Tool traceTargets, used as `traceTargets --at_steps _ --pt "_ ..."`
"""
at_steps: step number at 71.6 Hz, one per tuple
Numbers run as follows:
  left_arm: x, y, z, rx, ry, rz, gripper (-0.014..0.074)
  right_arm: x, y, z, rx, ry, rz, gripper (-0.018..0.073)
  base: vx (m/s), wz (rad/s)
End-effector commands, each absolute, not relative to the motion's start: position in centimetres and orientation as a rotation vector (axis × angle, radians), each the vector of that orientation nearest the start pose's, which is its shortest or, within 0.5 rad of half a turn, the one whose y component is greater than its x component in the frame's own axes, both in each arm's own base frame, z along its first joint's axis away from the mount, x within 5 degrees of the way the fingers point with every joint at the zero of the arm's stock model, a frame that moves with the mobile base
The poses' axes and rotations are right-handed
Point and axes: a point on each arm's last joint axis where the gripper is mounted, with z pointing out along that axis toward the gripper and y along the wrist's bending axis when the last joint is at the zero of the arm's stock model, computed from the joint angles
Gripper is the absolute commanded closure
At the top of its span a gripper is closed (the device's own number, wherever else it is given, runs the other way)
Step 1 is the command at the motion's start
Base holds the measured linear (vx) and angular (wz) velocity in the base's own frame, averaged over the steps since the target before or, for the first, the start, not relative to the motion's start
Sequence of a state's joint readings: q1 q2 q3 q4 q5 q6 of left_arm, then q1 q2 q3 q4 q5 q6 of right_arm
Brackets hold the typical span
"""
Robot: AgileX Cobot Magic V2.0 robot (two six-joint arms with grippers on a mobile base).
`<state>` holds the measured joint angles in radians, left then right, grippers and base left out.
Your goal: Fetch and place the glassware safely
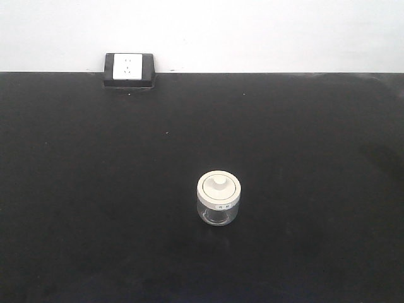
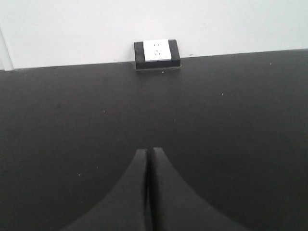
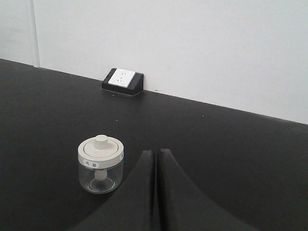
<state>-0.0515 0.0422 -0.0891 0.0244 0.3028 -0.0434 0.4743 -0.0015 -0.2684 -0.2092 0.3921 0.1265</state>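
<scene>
My left end effector (image 2: pixel 149 159) is closed, empty, aimed at the socket block (image 2: pixel 157 54). The glass jar (image 1: pixel 218 199) stands upright on the desk (image 1: pixel 76 189), in front and right of that socket. My right end effector (image 3: pixel 156 159), closed, hangs well above the desk, with the jar ahead and to its left: no immediate risk of nudging or toppling it.

Counter (image 1: pixel 76 189): matte black surface, filling most of every view; a few pale specks scattered on it.
Wall (image 1: pixel 252 31): plain white, meeting the counter's far edge in a straight line.
Wall seam (image 3: pixel 32 33): one faint vertical line at the left of the right wrist view.
Power socket (image 1: pixel 129 69): white faceplate in a black sloped housing, set on the counter against the wall.
Light: even and soft; no hard shadows.
</scene>
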Motion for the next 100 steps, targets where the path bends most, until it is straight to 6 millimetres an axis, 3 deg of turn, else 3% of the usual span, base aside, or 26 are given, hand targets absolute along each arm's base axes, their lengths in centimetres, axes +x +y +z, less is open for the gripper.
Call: traceTargets --at_steps 1,10,28,100 --pt "5.6 -0.2 20.8 -0.008 1.595 -0.056 0.0603 3.5 1.1 28.0 -0.370 1.489 0.254 0.0567 0.00 0.00" --pt "5.7 0.0 19.1 -0.071 1.550 -0.071 0.0603 3.5 1.1 28.0 -0.370 1.490 0.254 0.0567 0.00 0.00" --pt "5.7 0.1 19.3 -0.019 1.543 0.018 0.0603 3.5 1.1 27.9 -0.370 1.489 0.255 0.0567 0.00 0.00" --pt "5.7 0.1 19.3 -0.016 1.544 0.021 0.0603 3.5 1.1 27.9 -0.370 1.489 0.255 0.0567 0.00 0.00"
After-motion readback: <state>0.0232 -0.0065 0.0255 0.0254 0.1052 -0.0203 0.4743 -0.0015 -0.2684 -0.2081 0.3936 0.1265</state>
